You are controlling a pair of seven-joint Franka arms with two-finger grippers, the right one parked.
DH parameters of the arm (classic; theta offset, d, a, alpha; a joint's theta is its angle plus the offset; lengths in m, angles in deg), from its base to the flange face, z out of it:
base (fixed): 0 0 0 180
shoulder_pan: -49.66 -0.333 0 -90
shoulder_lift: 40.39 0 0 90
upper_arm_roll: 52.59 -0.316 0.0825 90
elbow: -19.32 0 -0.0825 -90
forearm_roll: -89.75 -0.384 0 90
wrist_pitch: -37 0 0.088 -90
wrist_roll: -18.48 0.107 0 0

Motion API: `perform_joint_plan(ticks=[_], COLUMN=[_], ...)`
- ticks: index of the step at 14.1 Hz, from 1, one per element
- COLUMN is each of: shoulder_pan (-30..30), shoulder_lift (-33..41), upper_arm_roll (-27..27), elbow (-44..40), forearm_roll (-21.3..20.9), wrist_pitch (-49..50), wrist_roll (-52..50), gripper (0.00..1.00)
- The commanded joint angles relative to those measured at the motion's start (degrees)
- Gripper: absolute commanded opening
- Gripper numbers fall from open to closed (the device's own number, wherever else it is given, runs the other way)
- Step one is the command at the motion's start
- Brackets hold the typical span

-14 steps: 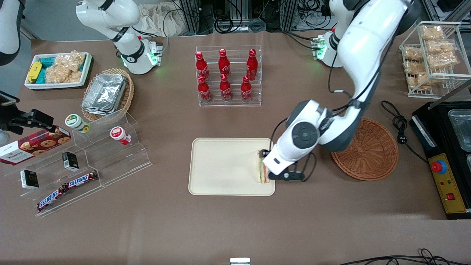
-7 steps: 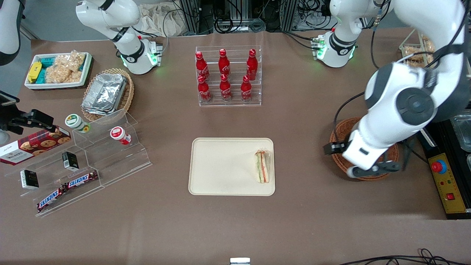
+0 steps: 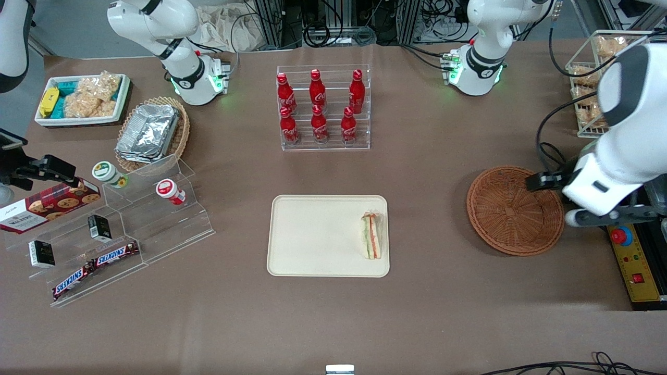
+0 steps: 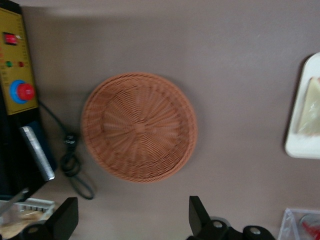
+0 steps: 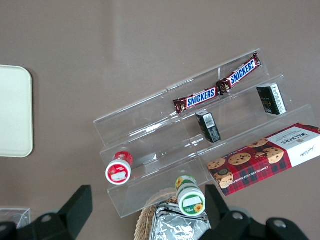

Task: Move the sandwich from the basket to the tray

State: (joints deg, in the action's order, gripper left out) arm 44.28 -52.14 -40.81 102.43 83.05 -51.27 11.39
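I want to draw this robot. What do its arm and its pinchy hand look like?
The working arm is glossy white with dark grey joint bands and a black cable looping off it. Its round base glows green. The gripper, above the table beside the basket, has two black fingers, spread open.

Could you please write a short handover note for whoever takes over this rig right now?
Gripper: open and holding nothing, raised above the table at the working arm's end, beside the basket's edge.
Sandwich: lying on the tray, close to the tray's edge nearest the basket, free of the gripper.
Basket: on the table with nothing in it.
Done: the sandwich is out of the basket and set down on the tray.
Left: nothing of the placing itself, as far as the views show; the arm is already clear of the tray.
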Motion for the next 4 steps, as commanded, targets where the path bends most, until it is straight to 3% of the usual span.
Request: perform_joint_plan(ticks=[1, 4], shoulder_pan=[2.57, 2.31], shoulder_lift=[4.54, 5.52], upper_arm_roll=[-5.88, -7.03], elbow=[2.14, 2.58], forearm_roll=[2.03, 2.04], wrist_pitch=[2.48, 2.75], wrist_roll=[3.22, 3.31], gripper=[0.99, 0.99])
